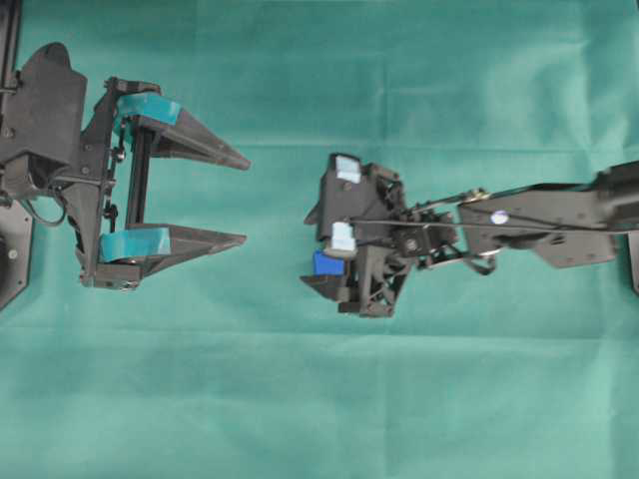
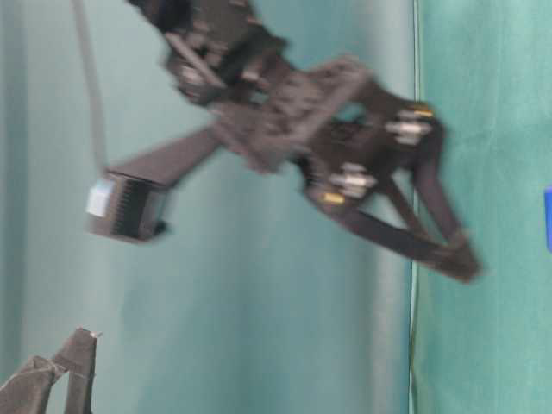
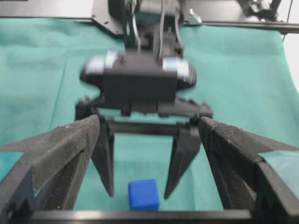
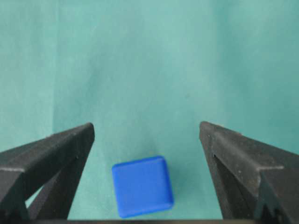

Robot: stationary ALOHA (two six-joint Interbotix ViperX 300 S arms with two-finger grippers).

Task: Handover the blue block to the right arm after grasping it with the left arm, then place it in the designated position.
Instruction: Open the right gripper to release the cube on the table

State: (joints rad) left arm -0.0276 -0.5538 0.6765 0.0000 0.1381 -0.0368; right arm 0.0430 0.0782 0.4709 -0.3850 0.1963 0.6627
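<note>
The blue block [image 4: 142, 186] lies on the green cloth below and ahead of my right gripper [image 4: 145, 127]. That gripper is open, and neither finger touches the block. From overhead, the right gripper [image 1: 308, 249] points down at the middle of the table, with the blue block [image 1: 323, 262] half hidden under its camera box. My left gripper [image 1: 247, 200] stands open and empty well to the left. In its wrist view the block [image 3: 144, 194] appears between the right arm's black fingers [image 3: 105, 168]. No white marks of the designated position show.
Green cloth [image 1: 399, 399] covers the whole table. The right arm [image 1: 539, 215] stretches in from the right edge. The table-level view is blurred, showing the right arm [image 2: 345, 147] above the cloth and a sliver of the block [image 2: 548, 220].
</note>
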